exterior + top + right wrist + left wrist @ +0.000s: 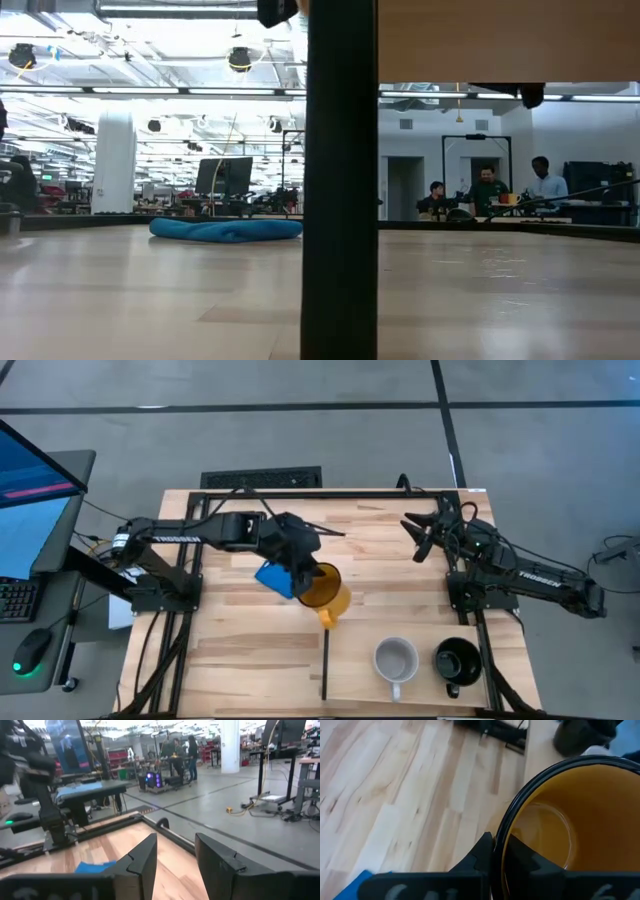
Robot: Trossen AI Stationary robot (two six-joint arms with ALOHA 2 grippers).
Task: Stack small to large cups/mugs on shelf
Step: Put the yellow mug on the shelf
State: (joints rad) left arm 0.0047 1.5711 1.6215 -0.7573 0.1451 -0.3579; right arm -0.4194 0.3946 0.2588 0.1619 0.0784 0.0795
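Left claw [303, 567] pinches amber mug [325, 593] rim mid-worktop [380, 550], beside blue square [274, 578]. Grey-white mug [395, 660] and black mug [458, 660] on shelf [420, 628]. Right claw [418, 532] spread, parked.

Yellow mug [322, 589] at table centre, cloth [273, 577] on its left; two mugs [395, 660] [457, 659] right of divider [326, 660].

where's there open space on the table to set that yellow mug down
Bare wood lies left of the thin black divider strip, and along the table's far edge between the arms. Right of the strip, only the slot beside it is free; the pale grey-white mug and glossy black mug fill the rest. The left gripper holds the amber-yellow mug.
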